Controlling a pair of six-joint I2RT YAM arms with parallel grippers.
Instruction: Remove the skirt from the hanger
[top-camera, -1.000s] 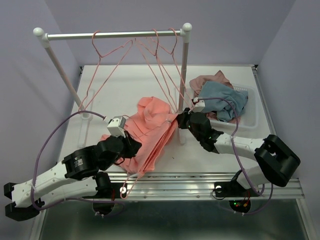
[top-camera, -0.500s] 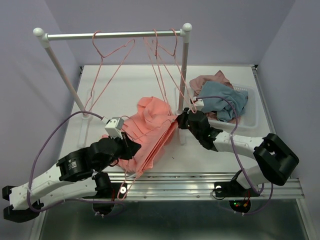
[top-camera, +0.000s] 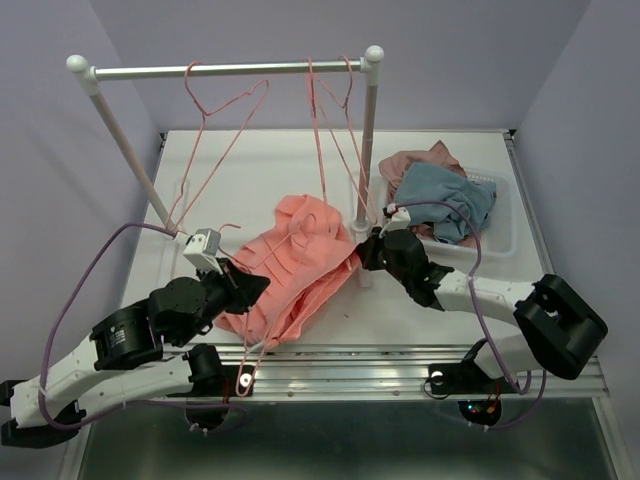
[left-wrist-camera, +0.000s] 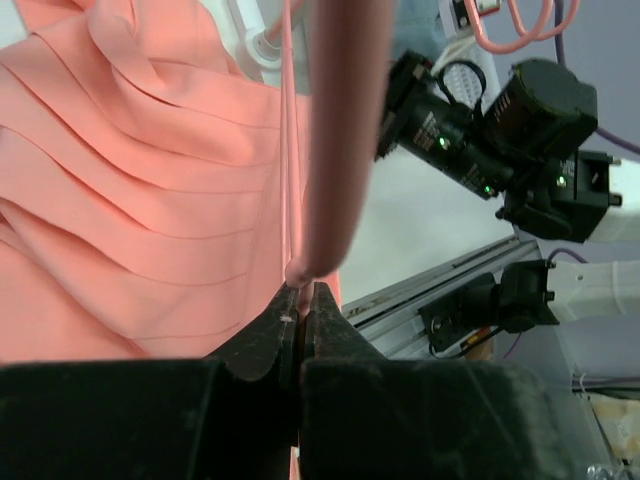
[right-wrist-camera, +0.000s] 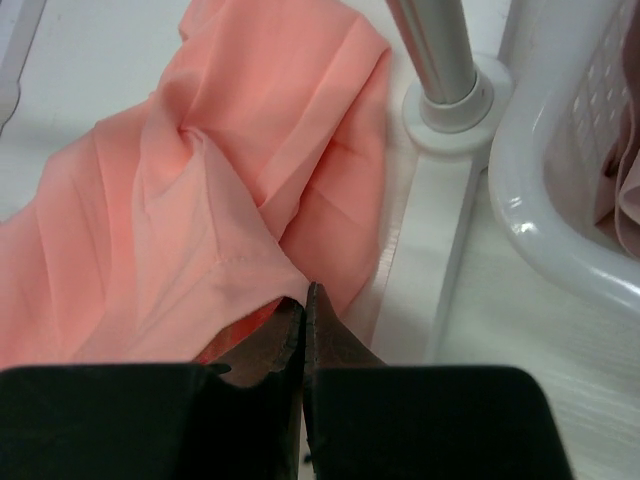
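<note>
Partway, by my read: skirt (top-camera: 300, 255) heaped on the bench (top-camera: 250, 170), not yet off the hanger (left-wrist-camera: 338, 150); left tool (left-wrist-camera: 301, 300) pinched on hanger wire, right tool (right-wrist-camera: 304, 300) clamped on skirt edge; pull-apart remains.

The left arm stretches low from its base at the near left, forearm angled up and to the right, and the left gripper (top-camera: 250, 284) points right with its jaws pressed together on a thin wire of the hanger (left-wrist-camera: 289, 150). The right arm bends at its elbow on the near right and runs its forearm low to the left and away. The right gripper (top-camera: 364, 250) points left toward the other, well apart from it, jaws closed on an edge of the skirt (right-wrist-camera: 200, 150).
</note>
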